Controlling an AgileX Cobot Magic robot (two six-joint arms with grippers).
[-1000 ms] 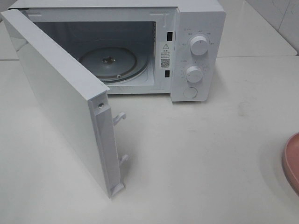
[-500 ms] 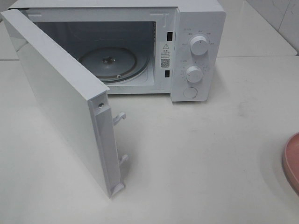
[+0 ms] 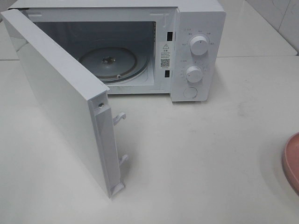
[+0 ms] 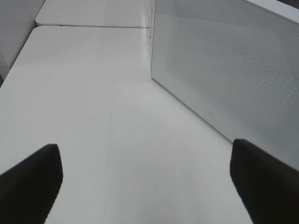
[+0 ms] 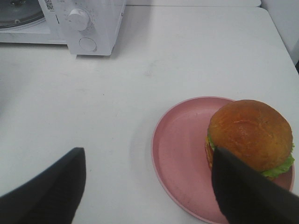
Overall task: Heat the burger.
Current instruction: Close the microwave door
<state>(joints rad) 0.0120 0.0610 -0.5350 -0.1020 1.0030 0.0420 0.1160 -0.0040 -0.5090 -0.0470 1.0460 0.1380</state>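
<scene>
Writing: a white sticker [image 3: 165, 55] on the microwave's [image 3: 196, 28] front frame, just beside the cavity opening, carries a warning triangle, small print too fine to read, and a QR-type square; tiny marks ring the two knobs, also unreadable.
Controls: upper knob [image 3: 199, 45], lower knob [image 3: 194, 73], and a round button [image 3: 190, 92] below them, all on the panel on the right of the cavity.
Door: the door [image 3: 60, 98] stands swung wide open toward the camera, with its two latch hooks [image 3: 119, 117] showing on the free edge.
Cavity: the glass turntable [image 3: 113, 62] lies bare inside.
Burger: the burger [image 5: 250, 135] sits on the pink plate [image 5: 180, 158], toward its far side from the microwave, on the tabletop [image 3: 201, 154], well apart from the microwave; in the high view only the plate's rim shows at the right edge.
Left hand: the left hand [image 4: 145, 182] hovers over bare tabletop beside the outer face of the open door, fingers [image 4: 28, 184] spread wide, holding nothing.
Right hand: the right hand [image 5: 149, 186] hangs above the plate's near edge, fingers [image 5: 252, 191] wide apart, one dark finger overlapping the burger's side in the wrist view; whether it touches cannot be told.
Arms: neither arm shows in the high view.
</scene>
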